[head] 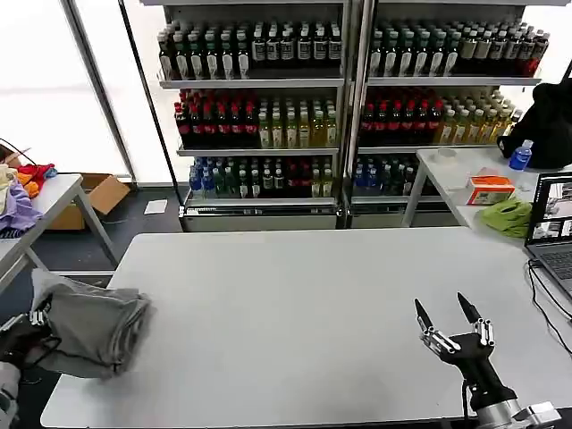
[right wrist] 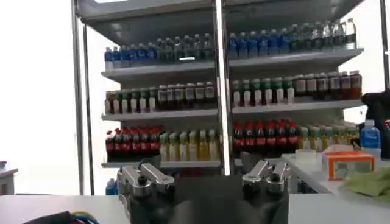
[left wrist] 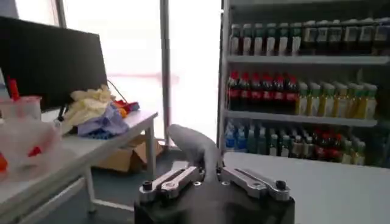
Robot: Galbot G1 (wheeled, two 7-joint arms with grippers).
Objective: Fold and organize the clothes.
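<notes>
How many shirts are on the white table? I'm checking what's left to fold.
1: a grey shirt bunched in the air over the table's left edge, gripped by the left hand. More could be folded inside the bundle.

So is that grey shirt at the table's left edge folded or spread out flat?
Bunched, neither flat nor neatly folded: the grey shirt hangs in a rumpled bunch over the table's left edge, pinched by the left pincer.

The white table (head: 304, 304) is bare across its middle and far side, so passage there is free. Only the bunched grey shirt (head: 94, 331) hangs over its left edge, and the laptop (head: 554, 232) stands at the far right.
</notes>
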